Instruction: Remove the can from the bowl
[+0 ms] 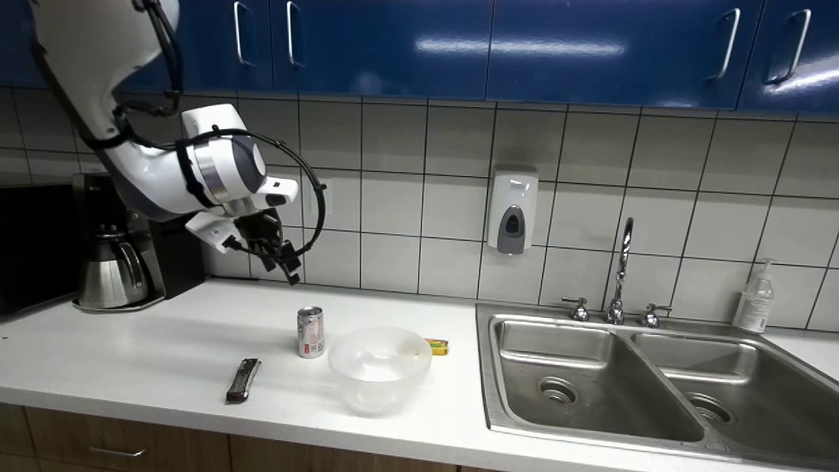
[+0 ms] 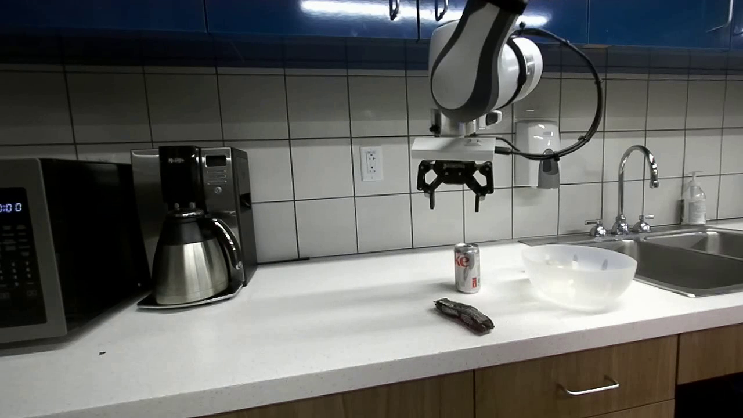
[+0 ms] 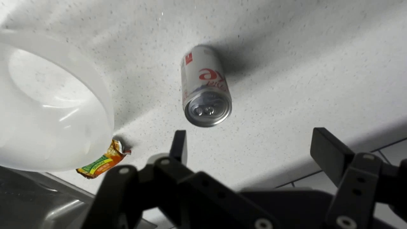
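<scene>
my gripper [image 2: 455, 204] hangs with jaws apart — the can [image 2: 467, 268] stands upright on the counter [image 2: 325, 325], near the bowl [image 2: 572, 285].

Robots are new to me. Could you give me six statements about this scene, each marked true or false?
1. The can stands outside the bowl. True.
2. The can lies on its side. False: it stands upright.
3. The end effector is open. True.
4. The end effector touches the can. False: they are apart.
5. The white dispenser hangs on the tiled wall. True.
6. The bowl is in the sink. False: it rests on the counter.
</scene>
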